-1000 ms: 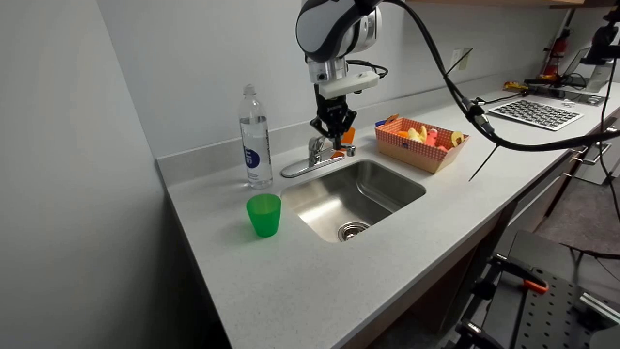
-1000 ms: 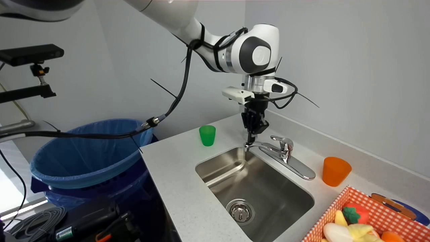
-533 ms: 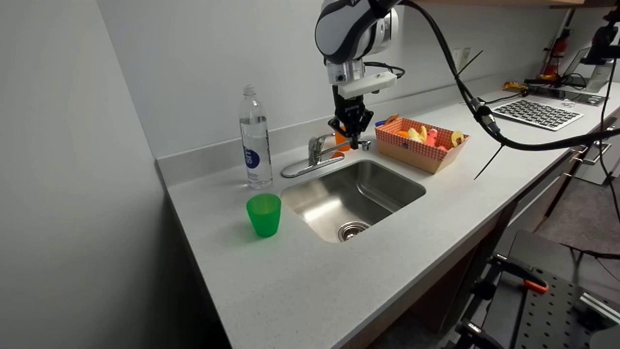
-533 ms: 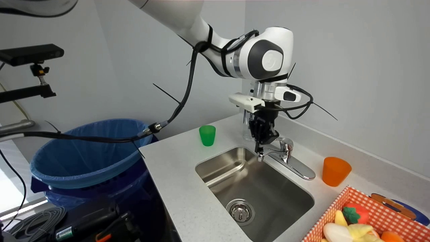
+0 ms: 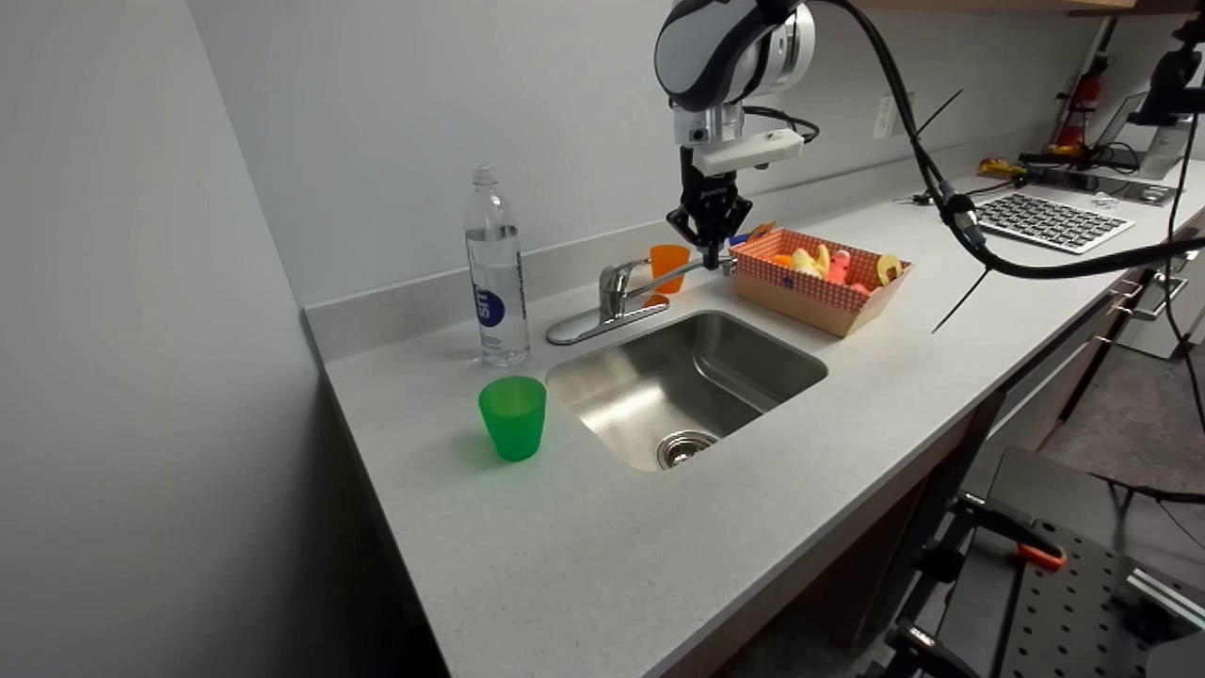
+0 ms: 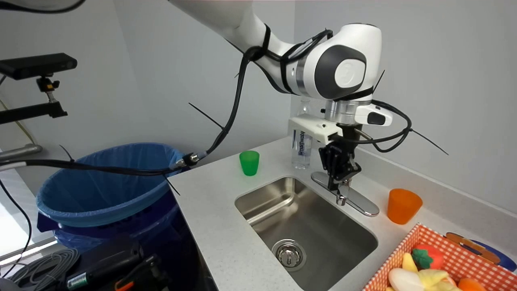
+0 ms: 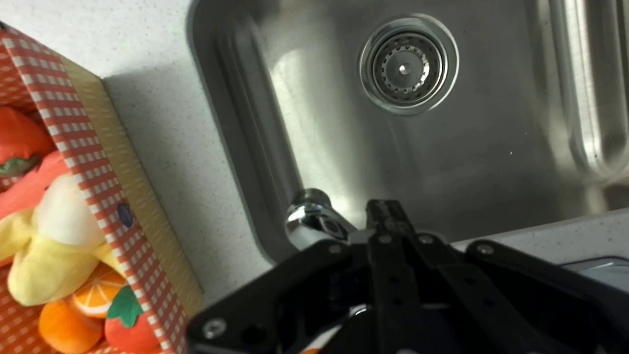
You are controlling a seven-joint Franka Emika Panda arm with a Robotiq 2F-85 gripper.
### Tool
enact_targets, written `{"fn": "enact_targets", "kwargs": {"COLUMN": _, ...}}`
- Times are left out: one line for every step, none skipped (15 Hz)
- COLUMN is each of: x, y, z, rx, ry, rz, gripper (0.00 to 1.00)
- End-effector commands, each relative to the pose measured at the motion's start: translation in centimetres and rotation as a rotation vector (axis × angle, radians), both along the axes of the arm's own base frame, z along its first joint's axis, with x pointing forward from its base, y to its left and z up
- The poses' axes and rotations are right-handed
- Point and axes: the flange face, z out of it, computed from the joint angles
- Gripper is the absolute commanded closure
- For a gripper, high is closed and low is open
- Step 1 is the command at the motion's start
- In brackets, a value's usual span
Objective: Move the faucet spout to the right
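1. Wrist view: the faucet spout [image 7: 314, 225] is lying at seven o'clock from the sink drain [image 7: 404, 69].
2. The gripper [image 7: 387, 211] is standing pressed together at three o'clock from the spout's tip, apparently pinching nothing.
3. Chrome is looking stiff and slippery, probably swivelling lightly; sideways pressure near the tip is seeming best.
4. The gripper is covering the spout's middle; exact contact is escaping view.

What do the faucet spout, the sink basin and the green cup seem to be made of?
Faucet spout: metal, probably chromed, polished; it shows sharp, mirror-like highlights.
Sink basin: likely stainless steel, satin or brushed; its grey surface gives broad, soft reflections.
Green cup: probably plastic, smooth; its wall looks translucent, as if light passes through, though tinted glass isn't ruled out.
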Motion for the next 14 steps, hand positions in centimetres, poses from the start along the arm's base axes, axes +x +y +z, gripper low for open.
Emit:
{"fn": "enact_targets", "kwargs": {"x": -1.0, "y": -3.1, "z": 1.7, "rx": -0.004, "ry": -0.058, "rz": -0.027, "gripper": 1.00}}
{"fn": "enact_targets", "kwargs": {"x": -1.1, "y": -3.5, "z": 1.9, "rx": -0.004, "ry": -0.065, "rz": -0.032, "gripper": 1.00}}
{"fn": "enact_targets", "kwargs": {"x": -1.1, "y": -3.7, "z": 2.4, "rx": -0.005, "ry": -0.077, "rz": -0.031, "gripper": 1.00}}
{"fn": "enact_targets", "kwargs": {"x": -1.0, "y": -4.0, "z": 3.0, "rx": -0.007, "ry": -0.092, "rz": -0.028, "gripper": 1.00}}
{"fn": "enact_targets", "kwargs": {"x": -0.8, "y": -4.0, "z": 3.7, "rx": -0.004, "ry": -0.105, "rz": -0.021, "gripper": 1.00}}
{"fn": "enact_targets", "kwargs": {"x": -0.5, "y": -4.0, "z": 4.4, "rx": -0.004, "ry": -0.120, "rz": -0.009, "gripper": 1.00}}
{"fn": "enact_targets", "kwargs": {"x": -0.4, "y": -3.9, "z": 5.1, "rx": -0.004, "ry": -0.133, "rz": 0.000, "gripper": 1.00}}
{"fn": "enact_targets", "kwargs": {"x": -0.1, "y": -3.8, "z": 5.8, "rx": -0.005, "ry": -0.145, "rz": 0.010, "gripper": 1.00}}
{"fn": "enact_targets", "kwargs": {"x": 0.1, "y": -3.5, "z": 6.6, "rx": 0.000, "ry": -0.157, "rz": 0.019, "gripper": 1.00}}
{"fn": "enact_targets", "kwargs": {"x": 0.3, "y": -3.3, "z": 7.2, "rx": 0.006, "ry": -0.159, "rz": 0.030, "gripper": 1.00}}
{"fn": "enact_targets", "kwargs": {"x": 0.1, "y": -3.6, "z": 5.6, "rx": -0.019, "ry": -0.134, "rz": 0.006, "gripper": 0.99}}
{"fn": "enact_targets", "kwargs": {"x": 0.3, "y": -3.5, "z": 6.2, "rx": -0.016, "ry": -0.146, "rz": 0.013, "gripper": 0.99}}
{"fn": "enact_targets", "kwargs": {"x": 0.4, "y": -3.4, "z": 6.5, "rx": -0.014, "ry": -0.152, "rz": 0.017, "gripper": 0.99}}
{"fn": "enact_targets", "kwargs": {"x": 0.4, "y": -3.3, "z": 6.7, "rx": -0.014, "ry": -0.155, "rz": 0.018, "gripper": 0.99}}
